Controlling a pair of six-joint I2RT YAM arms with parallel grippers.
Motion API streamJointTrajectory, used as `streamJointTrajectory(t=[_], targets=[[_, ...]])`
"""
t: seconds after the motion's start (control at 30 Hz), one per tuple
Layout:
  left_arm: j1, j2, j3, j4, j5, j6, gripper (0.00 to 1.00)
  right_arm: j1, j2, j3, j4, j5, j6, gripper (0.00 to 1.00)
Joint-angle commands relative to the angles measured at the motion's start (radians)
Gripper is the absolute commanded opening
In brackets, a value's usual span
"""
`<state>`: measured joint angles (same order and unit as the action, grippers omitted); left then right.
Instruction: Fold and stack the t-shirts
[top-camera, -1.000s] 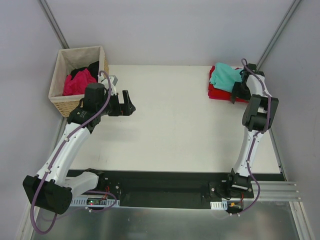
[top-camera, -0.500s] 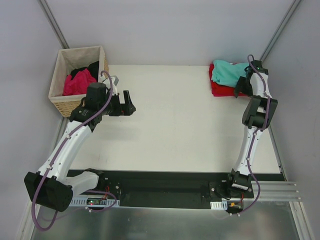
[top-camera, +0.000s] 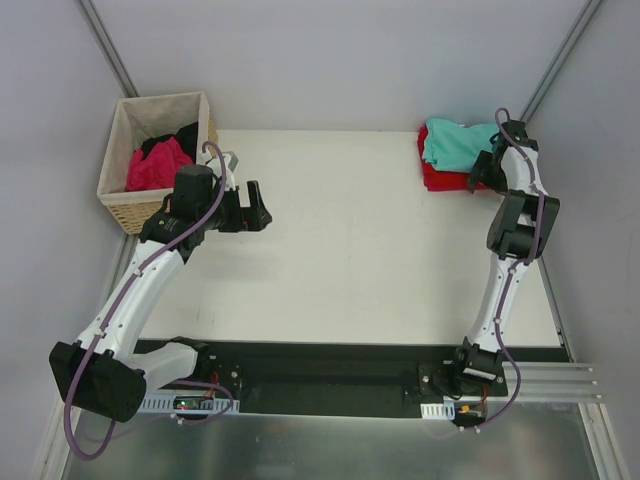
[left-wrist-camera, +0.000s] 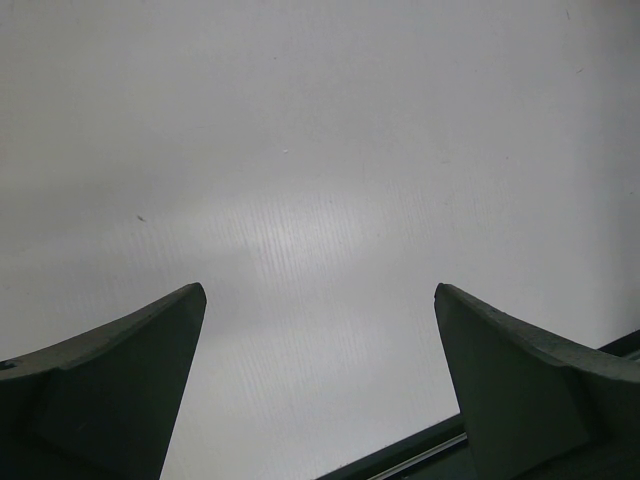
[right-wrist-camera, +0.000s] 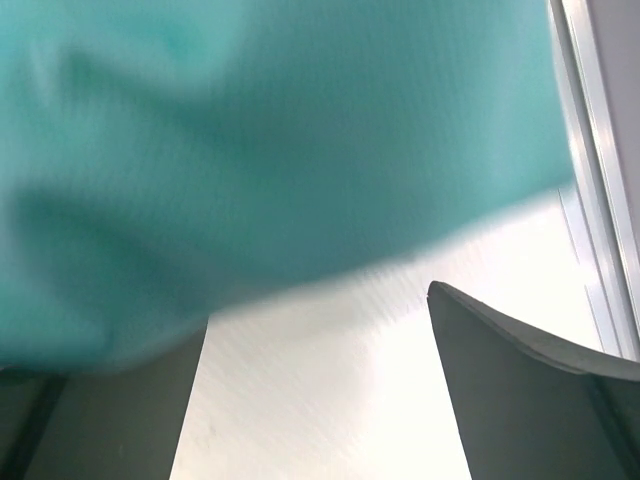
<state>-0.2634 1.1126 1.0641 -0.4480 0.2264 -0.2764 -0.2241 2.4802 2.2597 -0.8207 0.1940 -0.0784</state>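
Teal t-shirt (top-camera: 452, 143) just beside right end effector (top-camera: 479, 172)

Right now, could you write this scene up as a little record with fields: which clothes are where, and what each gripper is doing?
stack, far right corner: teal t-shirt lying on top of red t-shirt
wicker basket, far left corner: magenta-pink t-shirt and black t-shirt inside, bunched and unfolded
left gripper: open, empty, above bare table just right of the basket
right gripper: open, at the stack's right edge, teal cloth filling much of its wrist view
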Motion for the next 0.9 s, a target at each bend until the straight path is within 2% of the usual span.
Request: streamJointTrajectory(t=[0.0,0.17,0.27,0.5,0.87], targets=[[-0.011,-0.014,-0.006,0.020,0.008,0.005,0.99,0.038,-0.259,-0.161,0.083,-0.039,0.029,0.95],[-0.011,-0.026,-0.004,0.019,0.004,0.006,0.99,0.167,-0.391,-0.346,0.115,-0.079,0.031,0.96],[-0.011,-0.039,-0.006,0.020,0.001,0.006,0.99,0.223,-0.431,-0.402,0.137,-0.088,0.042,0.95],[-0.011,-0.053,-0.007,0.020,-0.015,0.008,0.99,0.316,-0.374,-0.413,0.135,-0.108,0.065,0.96],[-0.010,-0.045,-0.006,0.019,-0.025,0.011,0.99,0.327,-0.268,-0.399,0.170,-0.145,0.098,0.96]])
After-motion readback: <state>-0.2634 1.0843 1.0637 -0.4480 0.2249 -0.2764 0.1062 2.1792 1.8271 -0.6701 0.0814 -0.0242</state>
